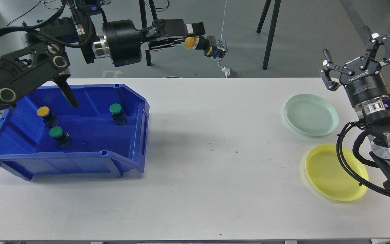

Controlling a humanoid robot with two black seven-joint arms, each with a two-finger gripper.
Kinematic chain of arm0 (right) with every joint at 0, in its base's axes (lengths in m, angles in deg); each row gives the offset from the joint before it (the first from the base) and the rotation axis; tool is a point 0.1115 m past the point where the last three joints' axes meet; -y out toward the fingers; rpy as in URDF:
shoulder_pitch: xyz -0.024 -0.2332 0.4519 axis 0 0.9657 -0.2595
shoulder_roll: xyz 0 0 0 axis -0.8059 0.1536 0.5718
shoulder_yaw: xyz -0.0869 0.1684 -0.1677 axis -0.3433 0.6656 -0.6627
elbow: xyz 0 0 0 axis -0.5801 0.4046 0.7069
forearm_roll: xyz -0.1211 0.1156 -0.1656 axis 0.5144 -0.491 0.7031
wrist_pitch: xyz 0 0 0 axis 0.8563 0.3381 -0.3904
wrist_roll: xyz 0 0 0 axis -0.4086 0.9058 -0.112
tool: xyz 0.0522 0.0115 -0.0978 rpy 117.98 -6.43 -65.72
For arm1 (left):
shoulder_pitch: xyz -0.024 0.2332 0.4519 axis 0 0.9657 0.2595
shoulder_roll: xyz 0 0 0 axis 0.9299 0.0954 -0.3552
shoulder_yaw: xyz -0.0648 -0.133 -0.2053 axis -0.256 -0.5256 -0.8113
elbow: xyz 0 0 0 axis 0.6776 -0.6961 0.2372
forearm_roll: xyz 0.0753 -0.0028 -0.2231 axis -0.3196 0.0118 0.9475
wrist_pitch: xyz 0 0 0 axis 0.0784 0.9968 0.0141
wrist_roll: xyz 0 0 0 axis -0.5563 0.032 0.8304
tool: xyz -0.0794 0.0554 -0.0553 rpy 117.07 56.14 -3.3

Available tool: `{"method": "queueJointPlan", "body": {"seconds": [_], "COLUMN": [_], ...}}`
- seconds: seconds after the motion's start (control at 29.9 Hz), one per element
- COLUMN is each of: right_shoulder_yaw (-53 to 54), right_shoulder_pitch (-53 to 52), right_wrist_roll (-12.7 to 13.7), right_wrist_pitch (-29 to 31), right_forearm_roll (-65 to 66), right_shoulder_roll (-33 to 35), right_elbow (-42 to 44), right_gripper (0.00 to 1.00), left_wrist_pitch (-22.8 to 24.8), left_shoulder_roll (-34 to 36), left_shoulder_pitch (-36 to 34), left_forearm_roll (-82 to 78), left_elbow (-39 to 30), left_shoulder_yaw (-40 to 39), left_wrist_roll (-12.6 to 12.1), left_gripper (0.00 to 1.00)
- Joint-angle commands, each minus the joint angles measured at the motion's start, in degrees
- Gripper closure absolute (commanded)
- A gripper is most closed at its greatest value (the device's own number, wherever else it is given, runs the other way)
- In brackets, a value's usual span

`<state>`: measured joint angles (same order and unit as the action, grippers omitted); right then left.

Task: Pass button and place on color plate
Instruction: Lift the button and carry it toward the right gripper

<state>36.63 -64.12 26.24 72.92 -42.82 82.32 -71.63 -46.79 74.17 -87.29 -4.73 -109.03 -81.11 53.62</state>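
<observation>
My left gripper (195,36) is shut on a yellow button (204,44) and holds it high above the table's far edge, right of the blue bin (132,135). The button lies sideways, yellow cap toward the fingers, blue-black base pointing right. In the bin lie another yellow button (44,113) and two green buttons (116,111) (58,135). My right gripper (359,64) is open and empty, raised at the far right behind the pale green plate (311,114). A yellow plate (335,173) lies in front of it.
The white table (201,152) spans the view. My right arm's body (384,149) overlaps the yellow plate's right rim. Black stand legs (145,40) and a white cable (222,51) are on the floor behind the table.
</observation>
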Motion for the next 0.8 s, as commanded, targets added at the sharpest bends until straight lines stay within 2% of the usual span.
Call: {"method": "queueJointPlan", "body": {"seconds": [0.0,0.07,0.2,0.33,0.47,0.77], "right_shoulder_yaw": [-1.4,-2.3,-6.1,-9.9,-10.5,-12.5], "right_shoulder_pitch": [1.3,1.5,0.8,-0.7,-1.4,-1.1], "right_wrist_roll": [-0.1,-0.3,-3.1,-3.1,-3.1,-3.1], "right_wrist_pitch": [-0.1,-0.5,-1.2,-1.9,-2.7,-2.7], "right_forearm_roll": [5.6,10.6,16.0,16.7,18.6,19.4], "right_shoulder_roll": [0.7,0.2,-3.0,-10.1,-14.0,-13.5], "right_elbow": [-4.9,-6.1,-6.2,-5.5,-4.9,-7.7], "right_gripper": [0.01,0.01,0.01,0.01,0.01,0.01], "left_wrist_pitch": [0.0,0.0,0.0,0.0,0.0,0.0], "left_shoulder_roll": [-6.4,-8.2,-9.6,-9.8,-9.8,-9.4], "left_shoulder_pitch": [3.4,5.0,7.0,7.7,7.8,8.9], "left_forearm_roll": [0.7,0.7,0.8,1.1,1.1,0.9], "left_elbow": [3.2,4.5,4.8,4.8,4.8,5.3], "left_shoulder_yaw": [-1.4,-1.5,-1.5,-1.9,-2.0,-1.8], "left_wrist_roll": [0.0,0.0,0.0,0.0,0.0,0.0], "left_gripper": [0.78,0.78,0.78,0.78,0.78,0.77]}}
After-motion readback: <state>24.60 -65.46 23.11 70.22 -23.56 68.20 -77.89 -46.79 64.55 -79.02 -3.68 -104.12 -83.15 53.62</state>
